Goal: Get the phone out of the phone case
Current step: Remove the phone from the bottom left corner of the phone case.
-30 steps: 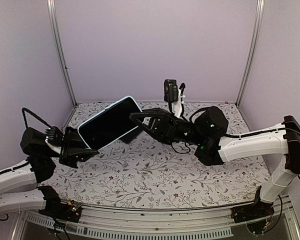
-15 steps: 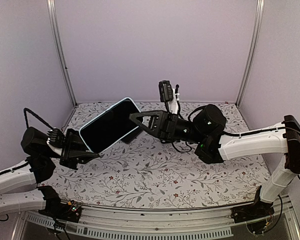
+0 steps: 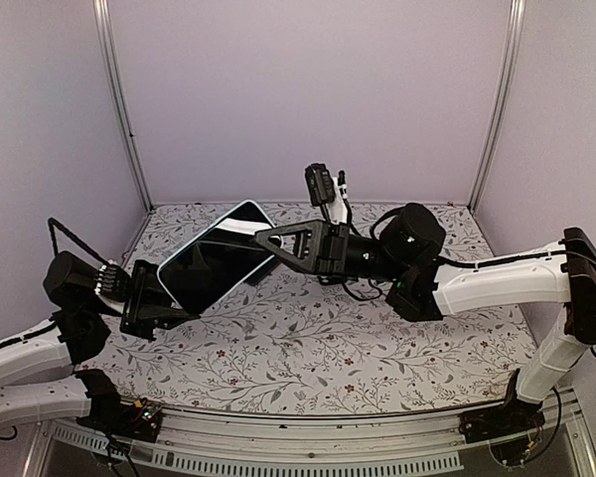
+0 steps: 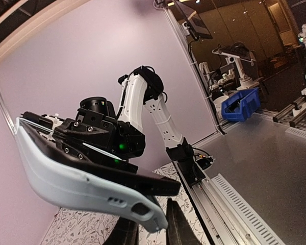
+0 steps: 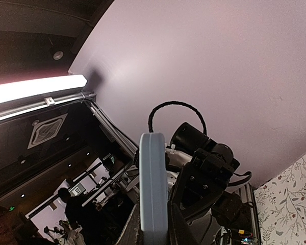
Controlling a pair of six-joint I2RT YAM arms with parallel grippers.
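The black phone [image 3: 214,263] in its light blue case [image 3: 240,210] hangs above the table between both grippers, screen up and tilted. My left gripper [image 3: 169,301] is shut on the case's near-left end. My right gripper [image 3: 262,238] is shut on the far-right end. In the left wrist view the case [image 4: 76,186] curves down between my fingers [image 4: 176,227], and the phone's near corner [image 4: 143,182] stands lifted out of it. The right wrist view shows the case [image 5: 153,189] edge-on between that gripper's fingers [image 5: 177,230].
The floral-patterned table [image 3: 308,348] lies below both arms. Pale walls and two metal corner posts [image 3: 119,109] close the back and sides. The left arm's base and a rail [image 3: 278,437] run along the near edge.
The right gripper has rolled, its wrist camera swinging left. The phone's far end has dropped a little and the left gripper has shifted slightly with it.
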